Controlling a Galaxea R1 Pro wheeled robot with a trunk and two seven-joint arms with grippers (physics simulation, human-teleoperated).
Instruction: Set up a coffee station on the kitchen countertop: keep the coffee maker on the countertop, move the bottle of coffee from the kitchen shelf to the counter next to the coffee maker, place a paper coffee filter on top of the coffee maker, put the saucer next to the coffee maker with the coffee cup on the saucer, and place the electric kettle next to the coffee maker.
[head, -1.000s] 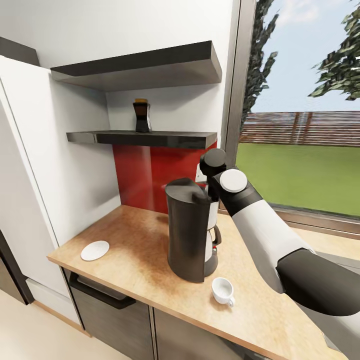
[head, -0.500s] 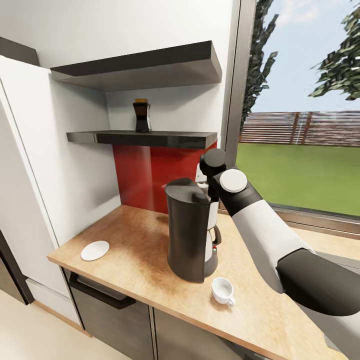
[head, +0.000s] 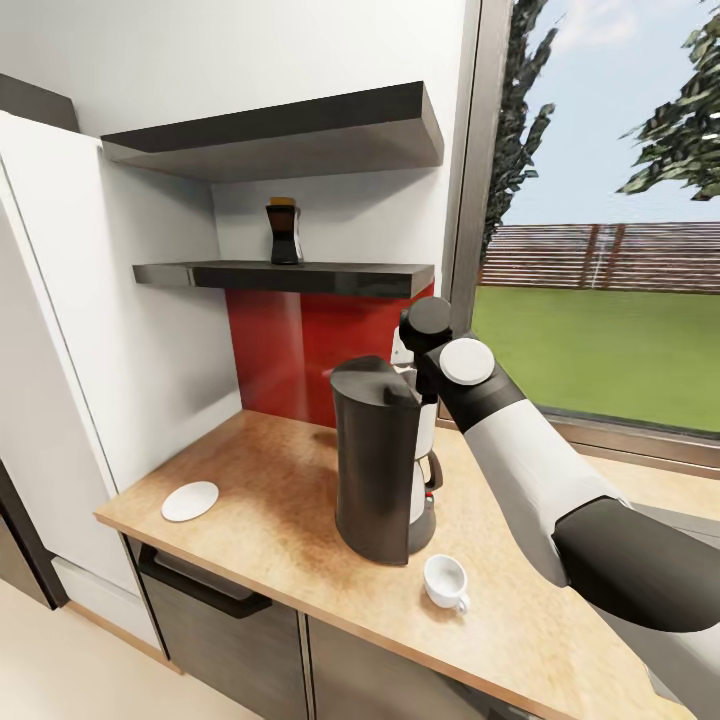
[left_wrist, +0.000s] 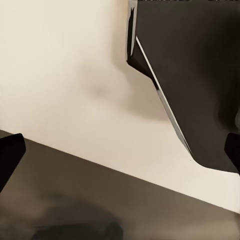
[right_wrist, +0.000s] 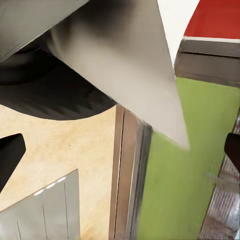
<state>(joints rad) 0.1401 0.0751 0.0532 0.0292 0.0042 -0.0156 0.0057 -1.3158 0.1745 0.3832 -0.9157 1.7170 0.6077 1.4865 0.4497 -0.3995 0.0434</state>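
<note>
From the head camera, the coffee maker (head: 383, 462) stands upright on the countertop (head: 270, 480), in front of the red backsplash (head: 290, 350). The saucer (head: 190, 501) lies well apart near the counter's left edge, and the coffee cup (head: 445, 582) sits upright on bare wood just beside the machine's base — not on the saucer. The bottle of coffee (head: 284, 232) stands on the lower kitchen shelf (head: 290, 276). Your right arm (head: 520, 470) reaches behind the coffee maker's top; its claw is hidden there.

In the left wrist view, dark fingertips (left_wrist: 10, 155) sit at opposite edges — spread wide, nothing between.

In the right wrist view, fingertips (right_wrist: 9, 155) are likewise wide apart, over counter wood and a window frame (right_wrist: 127, 175).
</note>
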